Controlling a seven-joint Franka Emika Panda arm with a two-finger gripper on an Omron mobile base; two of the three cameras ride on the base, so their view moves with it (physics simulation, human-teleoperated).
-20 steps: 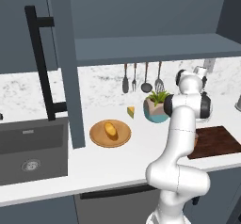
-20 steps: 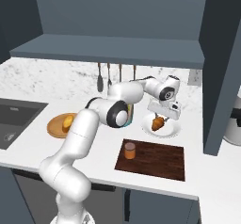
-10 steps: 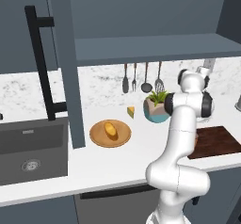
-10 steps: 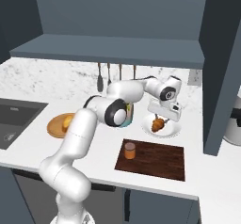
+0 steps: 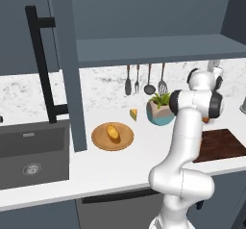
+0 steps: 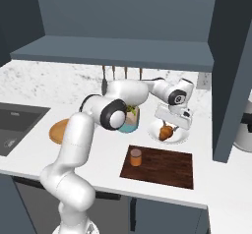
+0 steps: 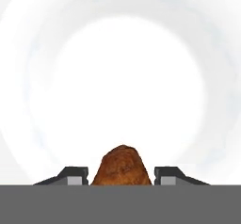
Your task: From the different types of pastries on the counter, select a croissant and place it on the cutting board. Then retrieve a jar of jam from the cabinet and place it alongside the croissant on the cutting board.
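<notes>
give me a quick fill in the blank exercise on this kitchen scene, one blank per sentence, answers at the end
1. The gripper holds the orange-brown pastry above a white ____.
2. The jar of jam stands on the ____.
3. The golden-yellow pastry lies on a round ____ plate.
4. The yellow cheese wedge sits just left of the potted ____.

Missing words: plate; cutting board; wooden; plant

orange-brown croissant (image 6: 167,131); dark reddish cutting board (image 6: 165,166); grey-speckled white counter (image 6: 98,152)
</notes>
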